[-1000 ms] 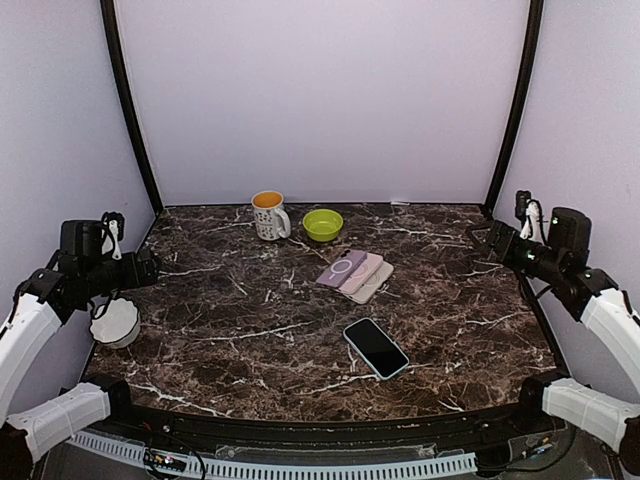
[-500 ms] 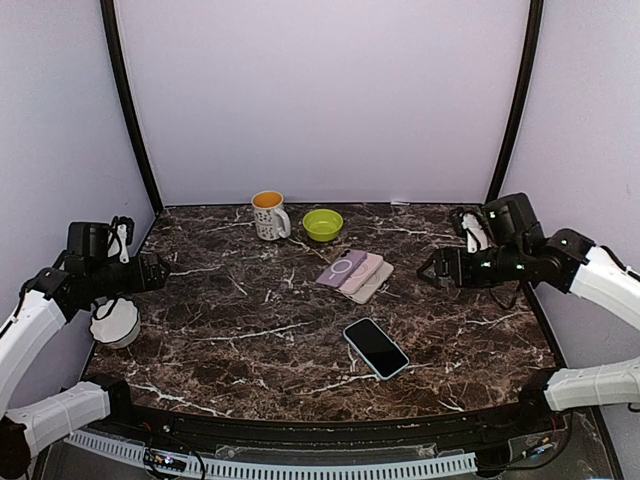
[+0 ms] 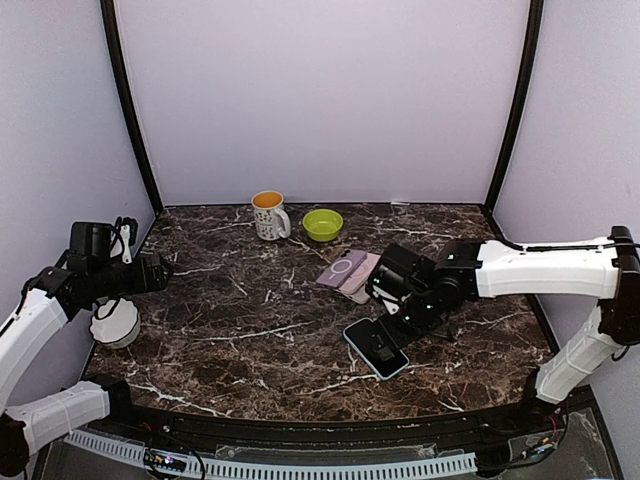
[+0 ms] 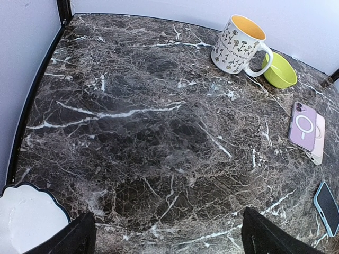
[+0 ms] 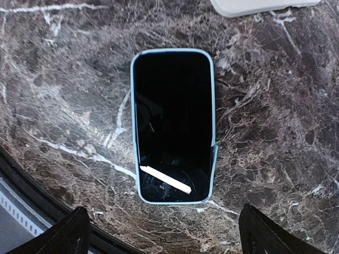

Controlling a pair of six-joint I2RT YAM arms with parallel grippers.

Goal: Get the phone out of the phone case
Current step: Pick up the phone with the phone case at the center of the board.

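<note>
First, overhead, phone: a dark-screened phone [image 3: 376, 348] lies face up in a light blue phone case [image 3: 366, 357] on the table [image 3: 250, 300], near the front and right of centre.
Overhead, right end effector: the right end effector [image 3: 395, 315] hangs just above the phone's near end, reaching in from the right. Its finger spacing is hard to read from here.
Overhead, left end effector: the left end effector [image 3: 155, 270] is held over the table's left edge, well apart from the phone.
Overhead, other things: a patterned mug [image 3: 268, 214] and a green bowl [image 3: 322, 224] stand side by side at the back. A purple case [image 3: 345, 268] lies on a beige case [image 3: 372, 283] just beyond the phone. A white dish [image 3: 114, 323] sits at the left edge.
Left wrist, end effector: the left end effector [image 4: 168, 222] has its fingers [image 4: 79, 235] spread wide over bare marble, with nothing between them.
Left wrist, surroundings: the mug's handle stands a small gap away from the bowl [image 4: 279, 71]. The purple case [image 4: 302, 127], the white dish [image 4: 24, 217] and a corner of the phone [image 4: 328, 206] also show.
Right wrist, end effector: the right end effector [image 5: 163, 211] has its fingers [image 5: 63, 235] spread wide, one tip at either side of the phone's near end. They hold nothing.
Right wrist, phone: the phone [image 5: 173, 126] lies flat and still seated in its case [image 5: 139, 196], with the blue rim showing all round.
</note>
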